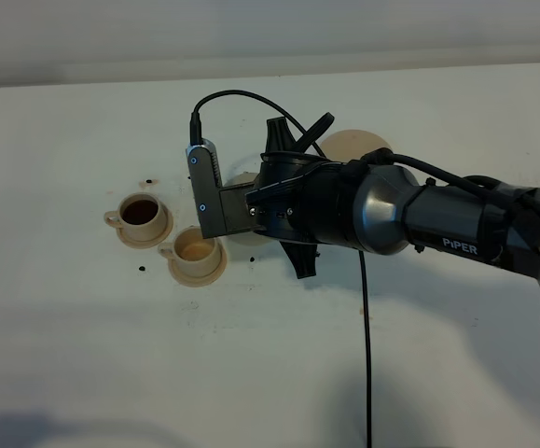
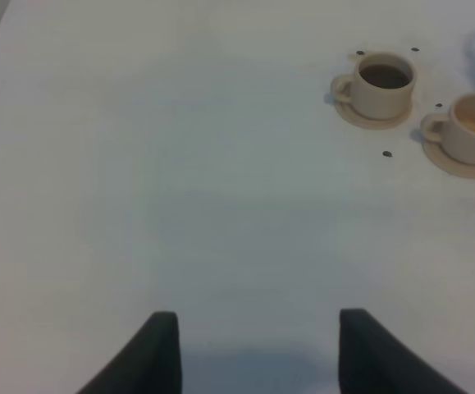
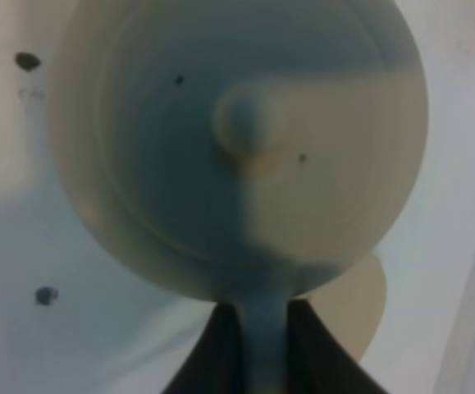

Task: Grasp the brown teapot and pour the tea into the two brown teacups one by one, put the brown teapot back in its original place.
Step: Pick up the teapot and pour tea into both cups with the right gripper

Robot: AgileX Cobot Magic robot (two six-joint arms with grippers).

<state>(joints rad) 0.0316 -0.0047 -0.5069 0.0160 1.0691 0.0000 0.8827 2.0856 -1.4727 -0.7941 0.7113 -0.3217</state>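
The brown teapot fills the right wrist view from above, with its knobbed lid facing the camera. My right gripper is shut on its loop handle. In the high view the right arm reaches across the middle and hides most of the teapot, which it holds just right of the cups. One teacup holds dark tea, the other paler liquid; each stands on its small saucer. The wide tan saucer lies empty behind the arm. My left gripper is open and empty over bare table, far from both cups.
Small dark drops lie on the white table around the cups. A black cable hangs from the right arm toward the front edge. The left arm does not show in the high view.
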